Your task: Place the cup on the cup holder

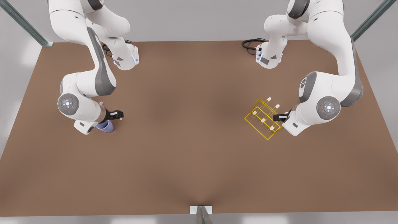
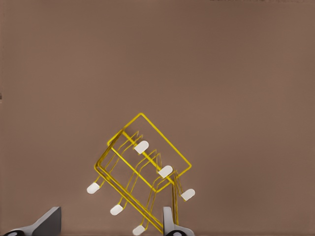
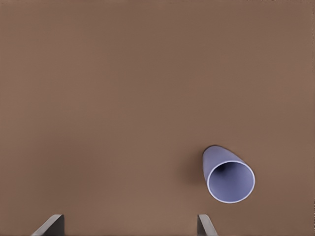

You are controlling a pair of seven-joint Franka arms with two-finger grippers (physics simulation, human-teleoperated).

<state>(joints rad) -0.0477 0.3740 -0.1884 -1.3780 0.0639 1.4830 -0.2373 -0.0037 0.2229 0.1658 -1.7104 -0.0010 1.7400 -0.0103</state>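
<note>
The lavender-blue cup [image 1: 105, 126] stands on the brown table at the front view's left, partly under the wrist of my right arm. My right gripper [image 1: 117, 114] hovers just beside it, open and holding nothing. In the right wrist view the cup [image 3: 229, 176] shows its open rim, off to one side of the open right gripper [image 3: 129, 228]. The yellow wire cup holder [image 1: 263, 119] with white-tipped pegs sits at the front view's right. My left gripper [image 1: 280, 117] is at its edge, open. In the left wrist view the cup holder [image 2: 140, 169] lies ahead of the left gripper [image 2: 108, 228], one finger [image 2: 169, 222] close to its wires.
Both arm bases stand at the table's back edge, each with a black cable [image 1: 251, 44] beside it. Bare brown table [image 1: 186, 124] spreads wide between the cup and the holder. Metal frame posts stand at the back corners.
</note>
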